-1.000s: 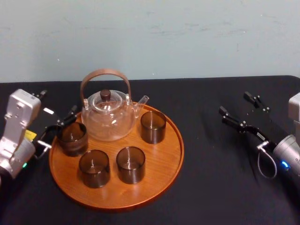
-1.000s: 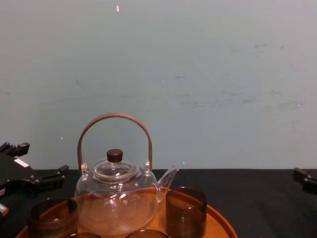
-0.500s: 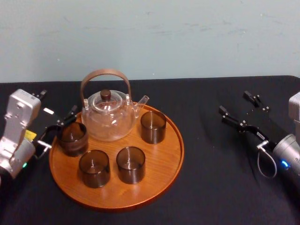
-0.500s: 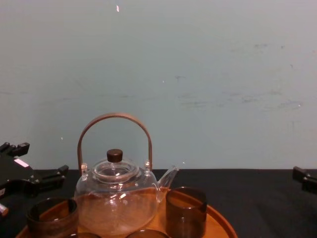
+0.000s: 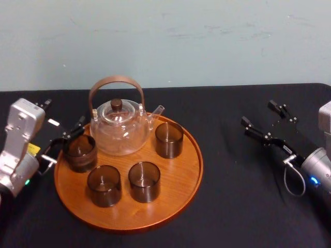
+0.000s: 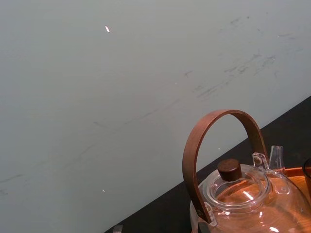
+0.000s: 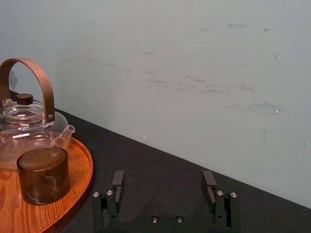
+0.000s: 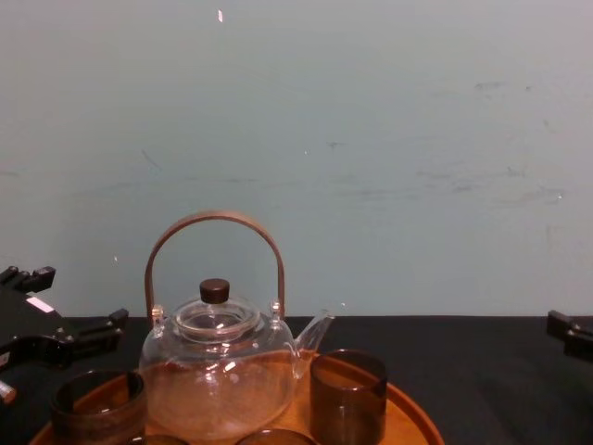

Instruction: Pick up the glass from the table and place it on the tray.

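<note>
Glass (image 5: 80, 151) sits on the tray (image 5: 176, 199) at its left edge, unmoved this past second. My left gripper (image 5: 63, 114) hangs released just behind it. Right gripper (image 5: 257, 114) is parked, fingers spread. I judge the placement done.

left gripper (image 5: 67, 137) apparently spread, right gripper (image 7: 163, 185) spread wide

Four glasses (image 5: 144, 181), one teapot (image 5: 118, 129), one tray (image 5: 178, 188).

Soft even light, faint glints on the glass teapot (image 5: 118, 129)
</note>
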Controlling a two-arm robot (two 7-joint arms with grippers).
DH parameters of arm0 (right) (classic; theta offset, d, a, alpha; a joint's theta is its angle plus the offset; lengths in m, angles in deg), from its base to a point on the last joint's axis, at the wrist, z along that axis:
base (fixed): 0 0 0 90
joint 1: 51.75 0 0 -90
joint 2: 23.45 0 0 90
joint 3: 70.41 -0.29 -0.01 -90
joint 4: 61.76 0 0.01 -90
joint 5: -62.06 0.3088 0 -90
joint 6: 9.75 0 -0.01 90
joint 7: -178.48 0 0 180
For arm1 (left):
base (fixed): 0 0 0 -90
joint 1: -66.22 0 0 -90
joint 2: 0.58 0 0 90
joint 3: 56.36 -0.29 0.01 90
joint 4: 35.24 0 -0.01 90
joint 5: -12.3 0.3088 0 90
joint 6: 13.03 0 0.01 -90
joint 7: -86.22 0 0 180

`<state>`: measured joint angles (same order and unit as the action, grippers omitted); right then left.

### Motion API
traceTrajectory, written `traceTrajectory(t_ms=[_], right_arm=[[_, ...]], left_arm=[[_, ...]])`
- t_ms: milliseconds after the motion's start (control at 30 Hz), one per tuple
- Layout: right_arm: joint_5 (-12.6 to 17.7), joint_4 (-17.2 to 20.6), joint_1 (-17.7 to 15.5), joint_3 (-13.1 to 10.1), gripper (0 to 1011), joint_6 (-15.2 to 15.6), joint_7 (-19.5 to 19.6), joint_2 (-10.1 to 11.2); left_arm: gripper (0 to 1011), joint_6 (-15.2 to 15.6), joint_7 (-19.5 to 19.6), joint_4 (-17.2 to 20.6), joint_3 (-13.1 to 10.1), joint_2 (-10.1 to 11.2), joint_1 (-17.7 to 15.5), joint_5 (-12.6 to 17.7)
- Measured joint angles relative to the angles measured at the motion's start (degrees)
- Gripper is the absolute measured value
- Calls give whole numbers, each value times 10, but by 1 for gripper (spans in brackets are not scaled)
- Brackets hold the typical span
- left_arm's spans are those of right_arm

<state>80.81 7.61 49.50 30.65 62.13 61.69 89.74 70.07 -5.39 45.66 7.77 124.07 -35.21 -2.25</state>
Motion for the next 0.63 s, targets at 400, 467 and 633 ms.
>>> traceTrajectory(t_ms=[400, 467, 633], right_arm=[[0, 0, 0, 0, 1002, 0, 0, 0], [0, 0, 0, 0, 1002, 0, 0, 0], [0, 0, 0, 0, 1002, 0, 0, 0]], left_arm=[[1002, 0, 0, 0, 0, 0, 0, 0], [1001, 0, 0, 0, 0, 0, 0, 0], [1001, 0, 0, 0, 0, 0, 0, 0]])
